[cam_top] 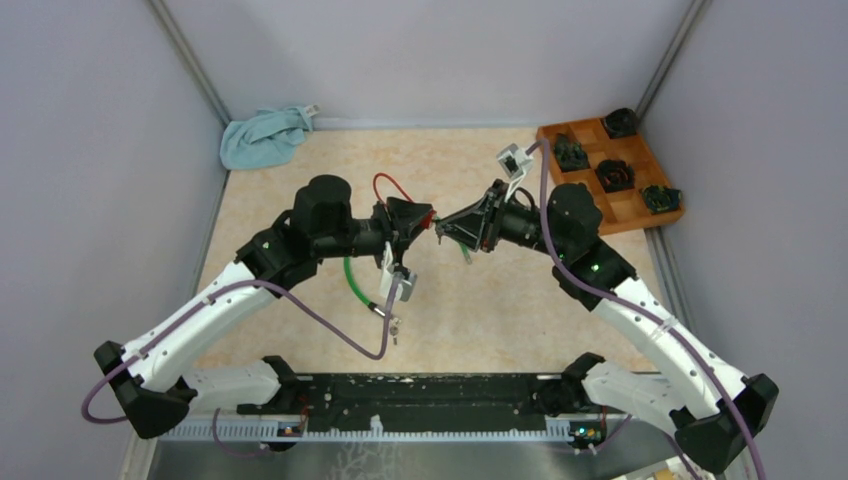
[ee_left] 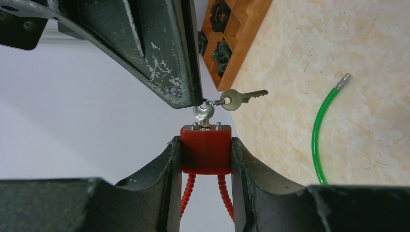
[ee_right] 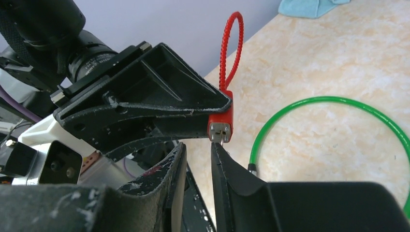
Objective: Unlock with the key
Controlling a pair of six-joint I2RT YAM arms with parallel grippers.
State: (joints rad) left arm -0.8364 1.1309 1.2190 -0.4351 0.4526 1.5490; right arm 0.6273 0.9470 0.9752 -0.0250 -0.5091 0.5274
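above the middle of the table, the left gripper clamps the red lock by its sides, keyway facing the right gripper. the key sits in that keyway, shaft in line with the lock body, its head just off the right fingertips. those jaws stand slightly apart, apparently gripping nothing.

Key blade unseen w/in lock

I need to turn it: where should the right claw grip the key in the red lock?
Pinch the key's round flat head across its faces, coming end-on from opposite the lock; only the head protrudes, and the spare key hangs aside.
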